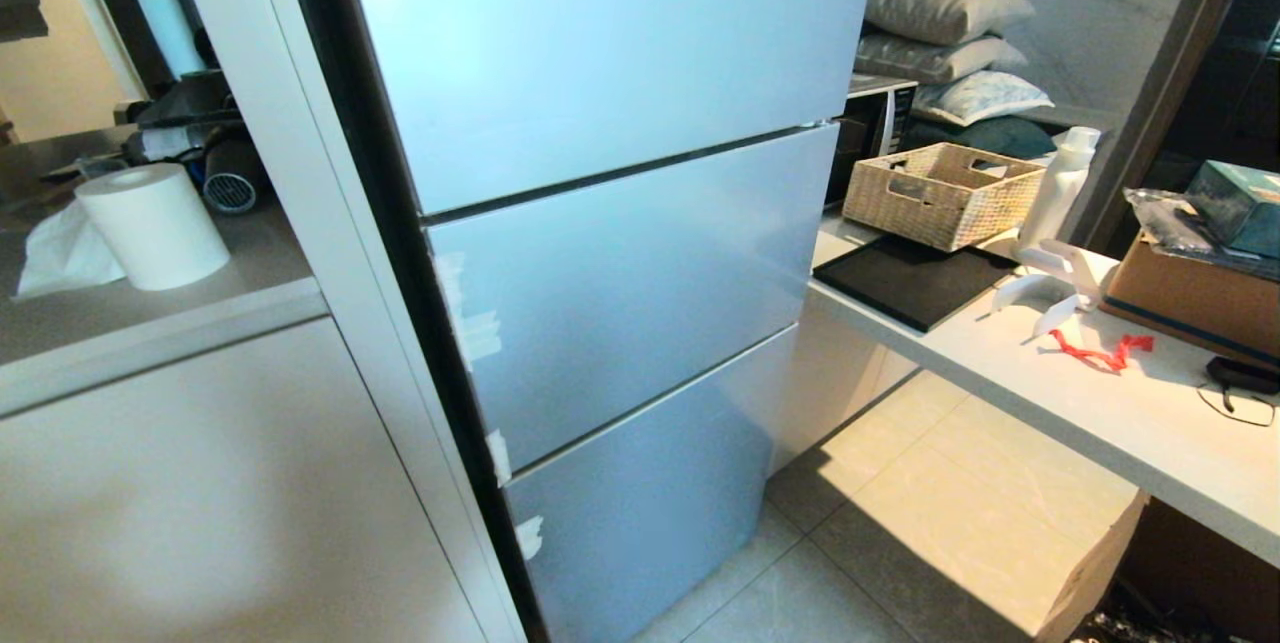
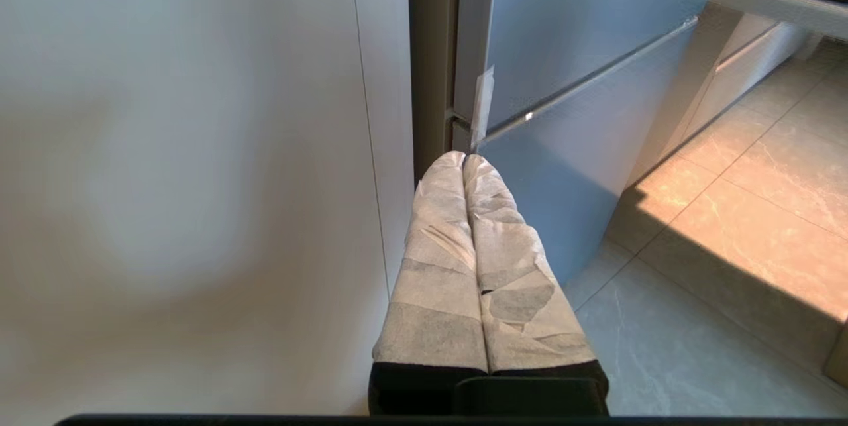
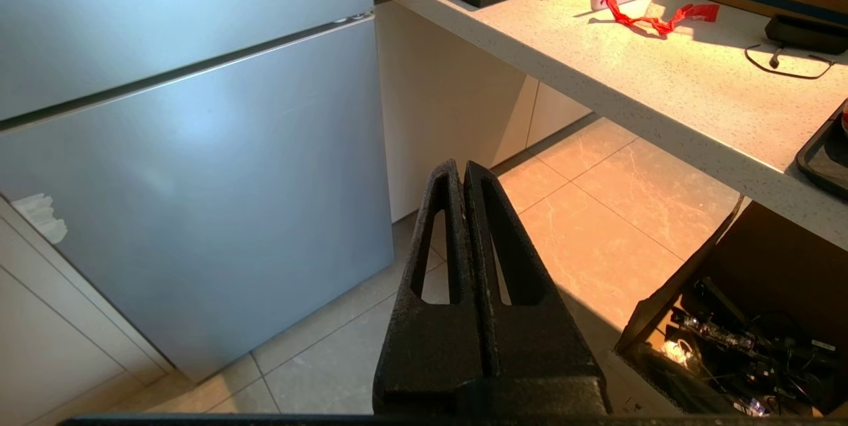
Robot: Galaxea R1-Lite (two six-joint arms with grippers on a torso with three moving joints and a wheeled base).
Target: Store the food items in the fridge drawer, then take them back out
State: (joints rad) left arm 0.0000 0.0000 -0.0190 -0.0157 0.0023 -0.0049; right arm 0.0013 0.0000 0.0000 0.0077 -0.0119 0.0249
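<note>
While the fridge (image 1: 610, 223) is standing before me with all three of its fronts shut, I am judging that nothing of the task is yet done. Its drawer is hiding somewhere behind those closed panels, so I am not seeing it in any view, and I cannot say which front covers it. No food is showing either: I am not finding it on the counter (image 1: 1120, 423) to my right, though a tray edge at the counter's far end in my right wrist view is carrying a sliver of something red that I cannot identify.

On that counter a wicker basket (image 1: 940, 193) is sitting beside a white bottle (image 1: 1060, 178), and a red ribbon scrap (image 1: 1100, 353) is lying near the edge; that scrap is no food.

My left pincer (image 2: 464, 161), wrapped in pale cloth, is hanging low by the fridge's left edge with its fingers pressed together, gripping nothing. My right pincer (image 3: 462, 171) is pointing nearly level over the floor near the fridge's lower right corner, fingers likewise together and empty.

Everything is remaining, I reckon: opening a front, pulling the drawer, fetching the food, stowing it, then taking it out again.
</note>
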